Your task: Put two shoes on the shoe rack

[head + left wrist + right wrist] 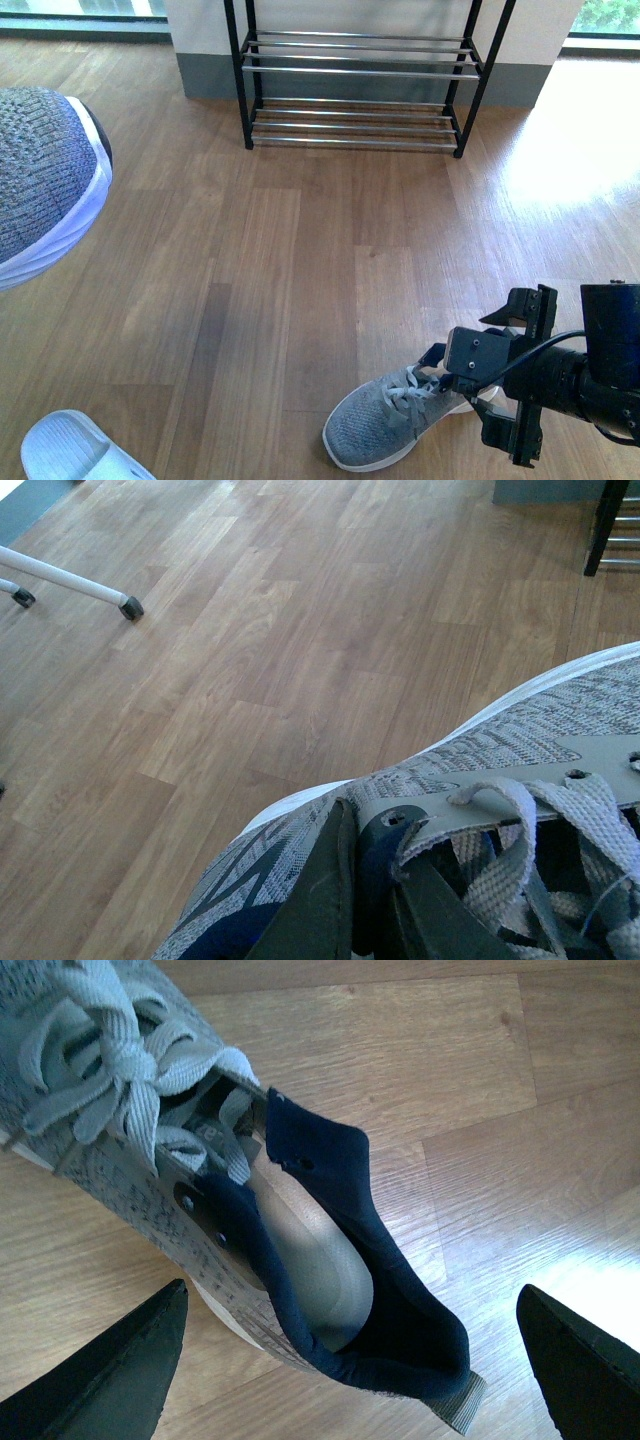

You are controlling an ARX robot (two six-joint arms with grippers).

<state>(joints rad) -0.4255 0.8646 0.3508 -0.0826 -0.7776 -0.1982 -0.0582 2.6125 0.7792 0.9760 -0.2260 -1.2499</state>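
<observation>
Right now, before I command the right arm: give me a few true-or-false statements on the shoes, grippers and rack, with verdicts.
1. The rack holds no shoes. True.
2. The right gripper is shut on a shoe. False: it is open, with its fingers on either side of the floor shoe's heel end.
3. The left gripper is shut on the raised shoe, at its collar. True.
4. The floor shoe rests against the rack. False: it lies on the floor well short of the rack, by the right arm.
5. A white slipper lies on the floor. True.
</observation>
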